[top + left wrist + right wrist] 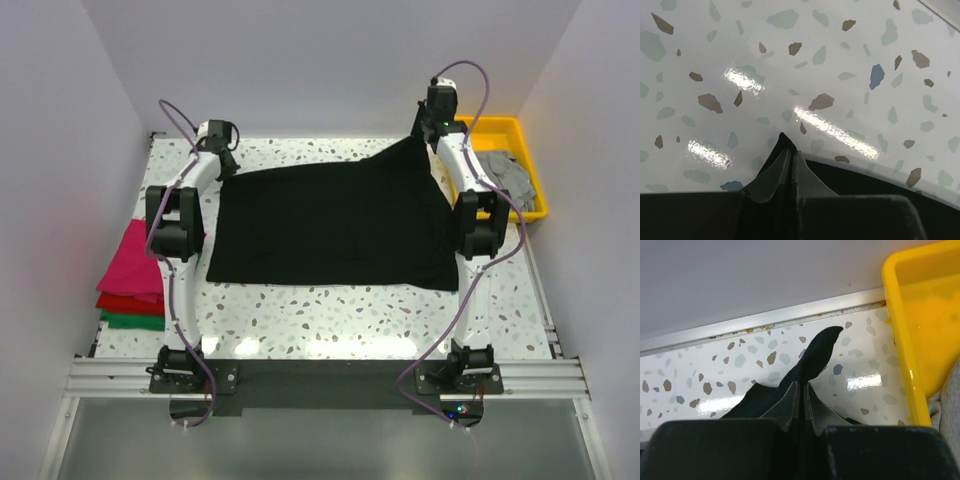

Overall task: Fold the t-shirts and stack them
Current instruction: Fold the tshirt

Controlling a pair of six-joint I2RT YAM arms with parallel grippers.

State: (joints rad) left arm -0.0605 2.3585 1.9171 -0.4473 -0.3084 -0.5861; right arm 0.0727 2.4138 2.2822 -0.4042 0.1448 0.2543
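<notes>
"Top external?"
"Soft black cloth t-shirt (pixel 330 225) spread mid-table, long axis left-right, lying nearward of both grippers. Far-left corner in left gripper (pixel 227 166), far-right in right gripper (pixel 430 138)."
"Left wrist?"
"The left gripper (pixel 790 154) is pinched shut on the black corner."
"Right wrist?"
"The right gripper (pixel 802 387) is clamped on its corner, beside yellow plastic tray (pixel 897 325). Fold probably pulls nearward."

A white speckled counter (pixel 330 320) sits between pale walls (pixel 330 60). A yellow tray (pixel 497 126) stands at its far right corner, perhaps overhanging the edge. A metal rail (pixel 105 378) lines the near side.
</notes>
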